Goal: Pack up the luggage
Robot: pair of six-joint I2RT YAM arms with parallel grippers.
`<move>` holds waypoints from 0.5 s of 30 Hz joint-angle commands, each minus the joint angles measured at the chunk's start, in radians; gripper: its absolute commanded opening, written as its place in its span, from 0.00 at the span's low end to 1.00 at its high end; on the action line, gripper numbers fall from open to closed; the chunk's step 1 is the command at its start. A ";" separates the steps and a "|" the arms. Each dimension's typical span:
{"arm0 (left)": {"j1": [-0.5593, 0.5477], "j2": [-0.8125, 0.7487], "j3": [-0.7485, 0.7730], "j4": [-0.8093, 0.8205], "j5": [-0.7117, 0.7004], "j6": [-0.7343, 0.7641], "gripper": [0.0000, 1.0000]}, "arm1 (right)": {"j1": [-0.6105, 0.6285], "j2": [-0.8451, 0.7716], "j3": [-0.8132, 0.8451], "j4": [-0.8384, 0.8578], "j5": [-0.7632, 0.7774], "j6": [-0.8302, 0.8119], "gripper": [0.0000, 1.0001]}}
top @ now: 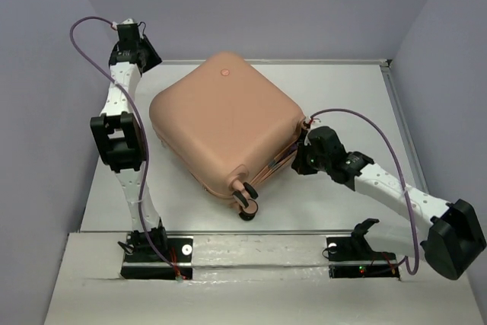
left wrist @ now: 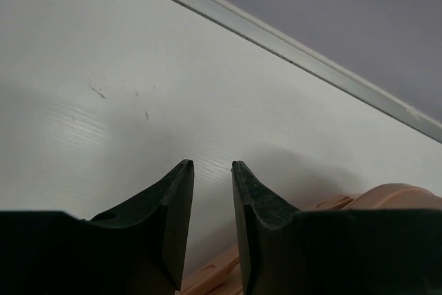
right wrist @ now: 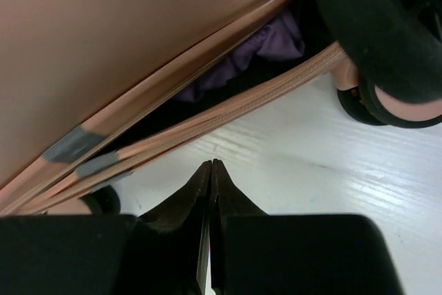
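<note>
The luggage (top: 224, 123) is a big peach-pink hard-shell case lying flat mid-table, its lid down but slightly ajar, with caster wheels (top: 246, 202) at its near corner. My right gripper (top: 298, 159) sits low at the case's right-front side. In the right wrist view this gripper (right wrist: 211, 164) is shut on nothing, tips just short of the luggage rim (right wrist: 228, 112). Purple cloth (right wrist: 276, 39) shows in the gap between the shells. My left gripper (top: 143, 55) is at the back left, beside the case. Its jaws (left wrist: 213, 165) stand open and empty above bare table, a luggage edge (left wrist: 397, 195) below right.
A raised metal rail (left wrist: 290, 46) borders the table's far edge, with grey walls close on three sides. Grey tape patches (right wrist: 69, 146) sit on the luggage rim. A black-and-pink wheel (right wrist: 387, 53) hangs close to the right wrist camera.
</note>
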 commanded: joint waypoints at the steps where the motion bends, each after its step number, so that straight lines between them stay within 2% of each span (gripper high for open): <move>1: -0.034 0.003 -0.035 -0.003 0.075 0.050 0.39 | 0.001 0.073 0.064 0.114 0.108 0.004 0.07; 5: -0.087 -0.056 -0.248 0.097 0.041 0.036 0.35 | 0.001 0.167 0.125 0.149 0.156 -0.016 0.07; 8: -0.094 -0.143 -0.458 0.192 0.055 -0.014 0.32 | -0.056 0.230 0.171 0.206 0.142 -0.033 0.07; 9: -0.093 -0.199 -0.563 0.235 0.052 -0.028 0.30 | -0.074 0.243 0.194 0.250 0.105 -0.041 0.07; 11: -0.091 -0.267 -0.679 0.285 0.044 -0.106 0.25 | -0.116 0.308 0.231 0.289 0.044 -0.053 0.07; 12: -0.091 -0.342 -0.798 0.343 0.065 -0.131 0.24 | -0.148 0.334 0.283 0.325 -0.017 -0.056 0.07; 14: -0.094 -0.452 -0.894 0.376 0.070 -0.154 0.24 | -0.157 0.438 0.359 0.344 -0.079 -0.068 0.07; 15: -0.096 -0.495 -0.975 0.376 0.055 -0.153 0.23 | -0.157 0.479 0.454 0.343 -0.114 -0.077 0.07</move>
